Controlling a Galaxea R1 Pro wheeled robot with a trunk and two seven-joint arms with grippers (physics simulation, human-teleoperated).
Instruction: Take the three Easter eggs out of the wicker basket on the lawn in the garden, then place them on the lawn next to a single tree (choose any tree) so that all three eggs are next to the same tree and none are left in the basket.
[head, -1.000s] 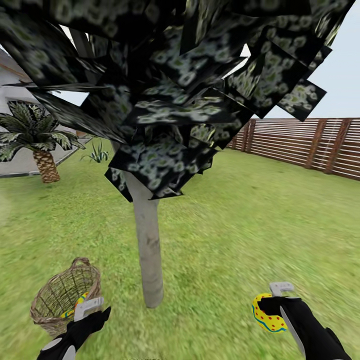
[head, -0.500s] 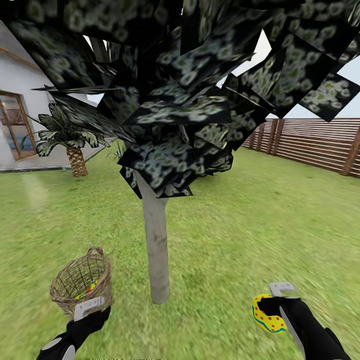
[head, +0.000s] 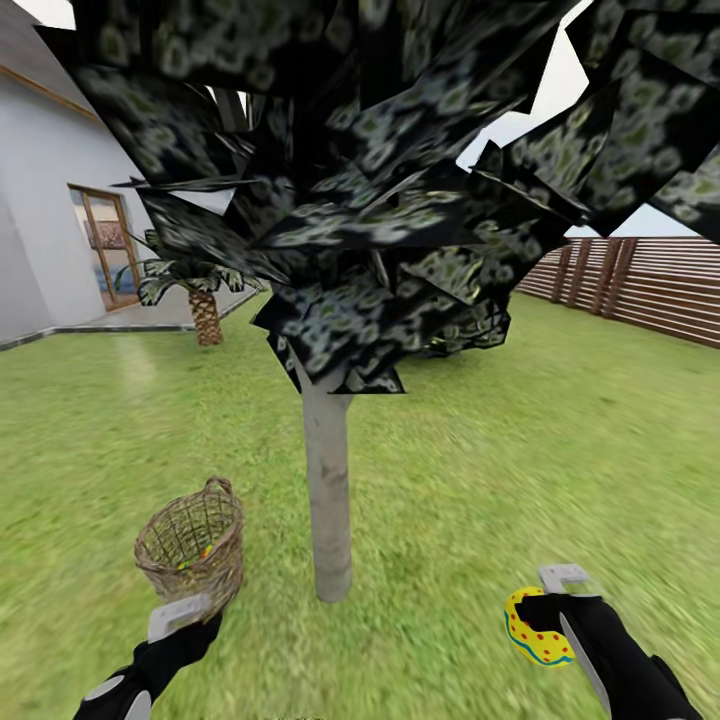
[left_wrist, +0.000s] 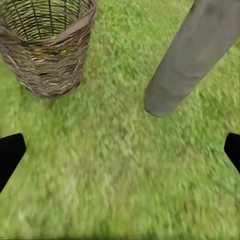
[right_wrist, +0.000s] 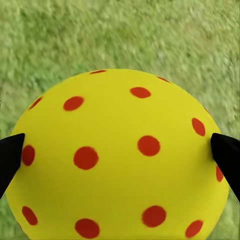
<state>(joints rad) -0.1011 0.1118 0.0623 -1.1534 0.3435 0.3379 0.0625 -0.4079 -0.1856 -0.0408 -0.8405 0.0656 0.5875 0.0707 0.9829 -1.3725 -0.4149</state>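
1. Setting: the back garden of a private house, rendered in simulation.
2. Ground: a wide, flat lawn of bright green mottled grass (head: 520, 450) covers nearly all the open area.
3. Boundary: a brown horizontal-slat wooden fence (head: 650, 290) with upright posts closes the far right side.
4. Building: a white-walled house (head: 40, 250) stands at far left, with a wood-framed glazed door (head: 105, 245) and a strip of grey paving (head: 150, 320) along its base.
5. Planting: a tree with a smooth pale grey-brown trunk and dark flat blossom-flecked leaf cards (head: 328, 480) stands mid-lawn; a small palm with a scaly brown trunk (head: 205, 315) grows by the paving.
6. Sky: pale, open overhead.
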